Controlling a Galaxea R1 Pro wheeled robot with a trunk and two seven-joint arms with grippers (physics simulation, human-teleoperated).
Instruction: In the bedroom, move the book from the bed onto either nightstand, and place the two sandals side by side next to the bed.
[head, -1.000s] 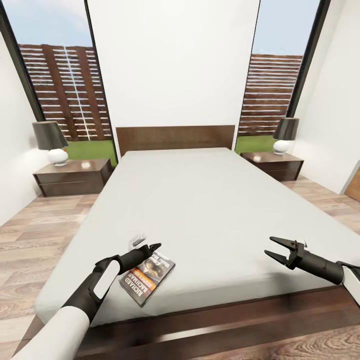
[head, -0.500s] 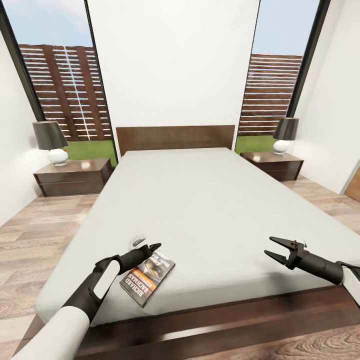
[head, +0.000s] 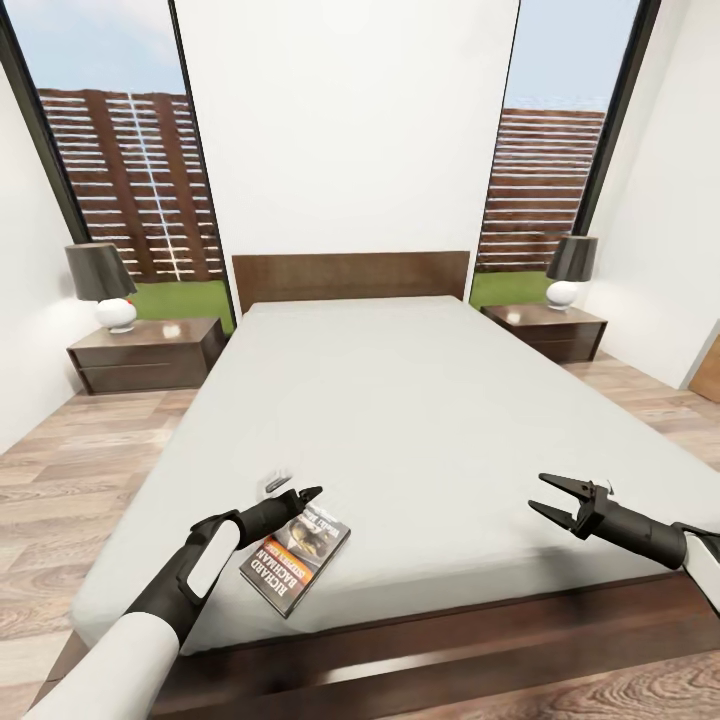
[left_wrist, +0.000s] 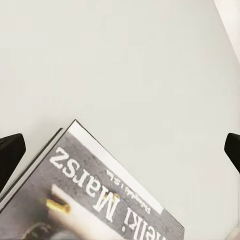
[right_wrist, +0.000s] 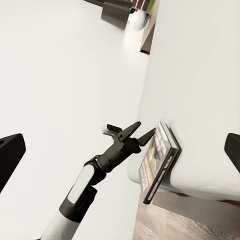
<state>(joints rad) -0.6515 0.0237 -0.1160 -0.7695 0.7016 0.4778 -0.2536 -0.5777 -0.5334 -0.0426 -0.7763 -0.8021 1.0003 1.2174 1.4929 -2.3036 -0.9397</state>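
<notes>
Nothing done yet: dark orange-banded paperback book (head: 296, 552) flat on pale grey bed (head: 420, 420) lower left, left hand (head: 300, 497) spread over it, right hand (head: 547, 498) spread, idle.

The bed (head: 420, 420) has a smooth, matt, pale grey top like plain cloth, and its frame and headboard (head: 350, 275) are dark brown wood. The book (head: 295, 560) has a paper cover that looks a bit shiny, and both nightstands (head: 145, 355) (head: 548, 330) are dark wood with glossy tops. The floor (head: 60, 480) is light wood planks with grain showing.
</notes>
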